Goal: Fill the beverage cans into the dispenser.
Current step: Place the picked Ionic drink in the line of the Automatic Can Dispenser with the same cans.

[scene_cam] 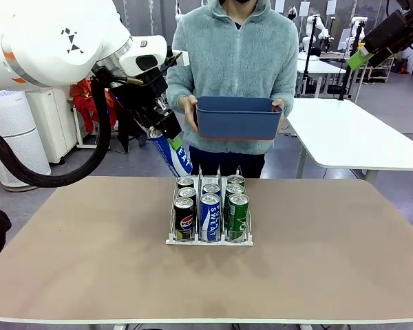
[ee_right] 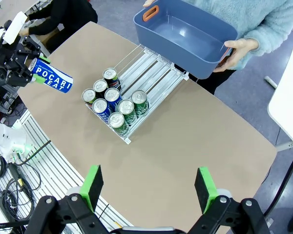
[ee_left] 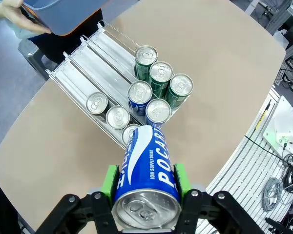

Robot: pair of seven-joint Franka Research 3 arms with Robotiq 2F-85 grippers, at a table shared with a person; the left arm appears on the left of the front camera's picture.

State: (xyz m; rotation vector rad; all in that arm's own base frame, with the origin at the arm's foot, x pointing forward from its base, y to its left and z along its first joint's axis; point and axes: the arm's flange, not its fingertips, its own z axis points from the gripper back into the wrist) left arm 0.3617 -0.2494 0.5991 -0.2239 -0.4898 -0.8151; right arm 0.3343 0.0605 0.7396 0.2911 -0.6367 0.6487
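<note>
Front view showed my left gripper point(scene_cam: 171, 141) hanging above the left of the desk point(scene_cam: 89, 261), its jaws clamped on the sides of a blue can point(scene_cam: 176, 155) lettered "POCARI". That can sat tilted, well clear of the desk and above the near left part of the dispenser point(scene_cam: 210, 240). From the left wrist camera I looked down the can's length: its silver top faced the lens, green pads point(ee_left: 109, 181) pressed on both sides, and its other end pointed at the rack below.

Moving right, the dispenser stood near the middle of the desk, its three lanes running from near to far. I counted three black Pepsi cans point(scene_cam: 184, 218) in the left lane, two blue "SWEAT" cans point(scene_cam: 210, 216) in the middle lane and three green cans point(scene_cam: 237, 215) in the right lane, all upright and crowded toward my end, so the far stretch of every lane lay bare.

Beyond the desk, a person in a pale fleece top held a blue bin point(scene_cam: 238, 117) in both hands above the far edge.

At the right, my right gripper point(ee_right: 150, 187) hovered high over the desk with its jaws spread wide and nothing between them.
</note>
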